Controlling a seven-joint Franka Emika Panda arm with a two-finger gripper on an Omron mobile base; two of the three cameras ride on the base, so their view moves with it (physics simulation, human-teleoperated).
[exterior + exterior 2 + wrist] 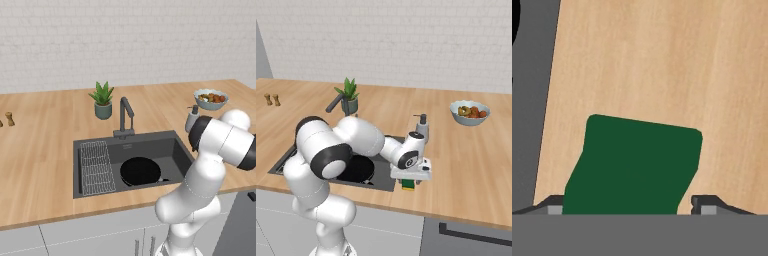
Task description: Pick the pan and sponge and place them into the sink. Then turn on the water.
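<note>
The end effector (408,184) was down on the worktop (466,170) just right of the sink (165,150), its jaws open around the sponge (634,165), while the pan (140,171) lay in the basin.

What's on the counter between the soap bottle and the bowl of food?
Nothing. In the right base view, only bare wooden counter lies between the soap bottle and the bowl.

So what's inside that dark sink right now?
In the sink lies the black pan, beside a wire rack on the left. The robot's arm covers the basin's right front corner, so what's there can't be seen. The sponge sits on the counter under the jaws.
</note>
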